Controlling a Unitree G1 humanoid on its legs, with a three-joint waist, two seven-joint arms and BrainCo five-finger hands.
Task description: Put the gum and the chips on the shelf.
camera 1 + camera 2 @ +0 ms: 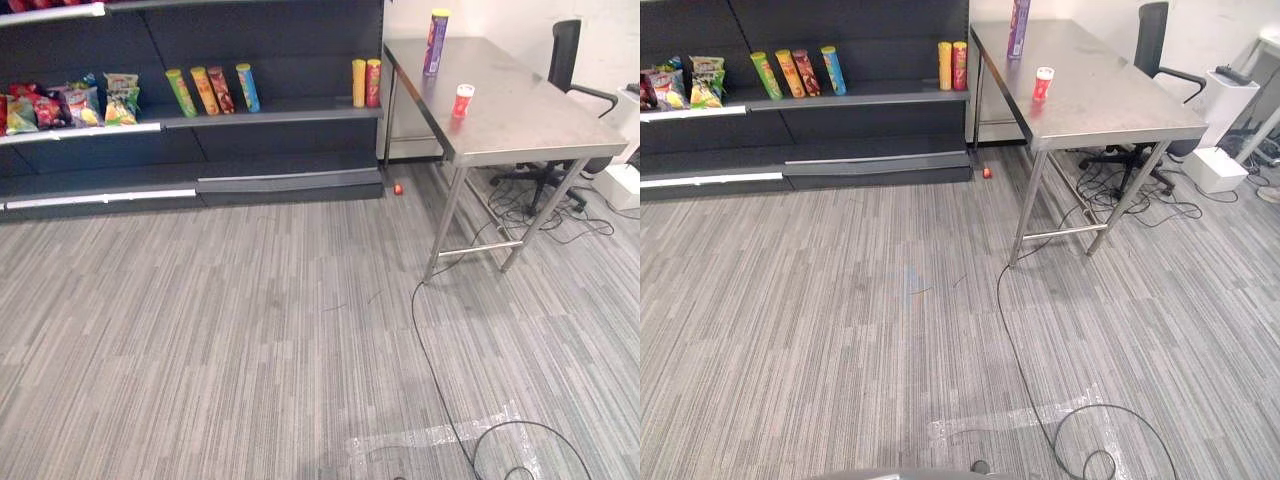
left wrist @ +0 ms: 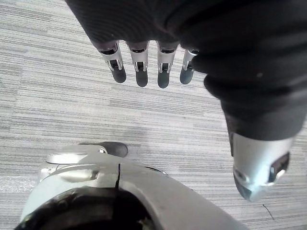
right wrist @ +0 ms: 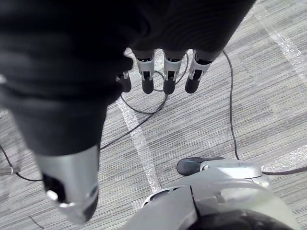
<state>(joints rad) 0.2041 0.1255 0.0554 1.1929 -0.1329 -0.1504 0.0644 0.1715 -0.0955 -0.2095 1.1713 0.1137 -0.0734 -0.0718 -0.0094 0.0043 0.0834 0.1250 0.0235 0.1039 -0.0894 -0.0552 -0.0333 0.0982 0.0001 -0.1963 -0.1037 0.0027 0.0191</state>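
Gum container (image 1: 463, 100) and purple chips can (image 1: 436, 42) both stand on the counter (image 1: 520, 112), well apart from the shelf (image 1: 270, 113), so we judge nothing done yet, our left hand (image 2: 140, 67) and right hand (image 3: 169, 76) hanging open, empty.

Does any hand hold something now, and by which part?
Nothing is held. The left hand and the right hand are open; the chips can and the gum stand on the table.

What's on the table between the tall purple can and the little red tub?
Nothing. The stretch of steel table between the purple chips can and the red gum tub is bare, as the left eye view shows.
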